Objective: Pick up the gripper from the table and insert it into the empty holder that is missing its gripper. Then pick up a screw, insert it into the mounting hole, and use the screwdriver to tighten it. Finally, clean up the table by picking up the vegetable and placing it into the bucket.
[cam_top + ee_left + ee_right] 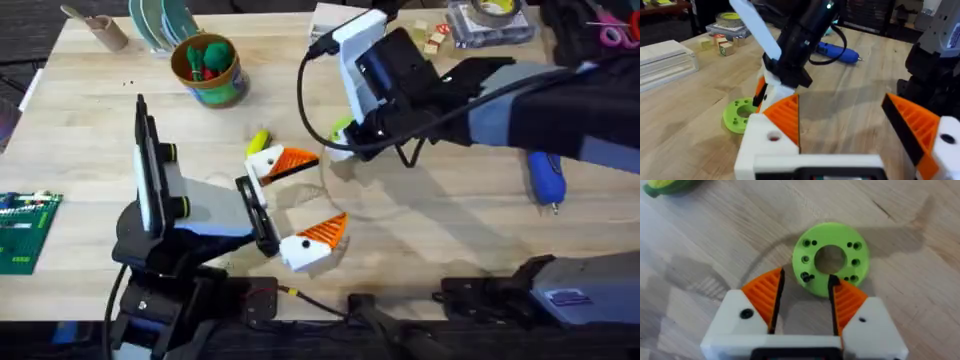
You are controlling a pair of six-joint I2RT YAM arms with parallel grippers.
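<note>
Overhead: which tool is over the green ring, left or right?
The right tool, reaching across the table; its orange pads sit open at the green ring. The left tool sits apart from the ring, nearer the arm bases.

Place: we see a robotics lab or workshop.
Evidence: our butcher-block desk (90, 110), tape roll (497, 10), blue screwdriver (546, 178), green circuit board (22, 230).

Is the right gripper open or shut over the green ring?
Open. The right gripper shows a clear gap between its orange pads, poised at the green ring's edge, gripping nothing.
</note>
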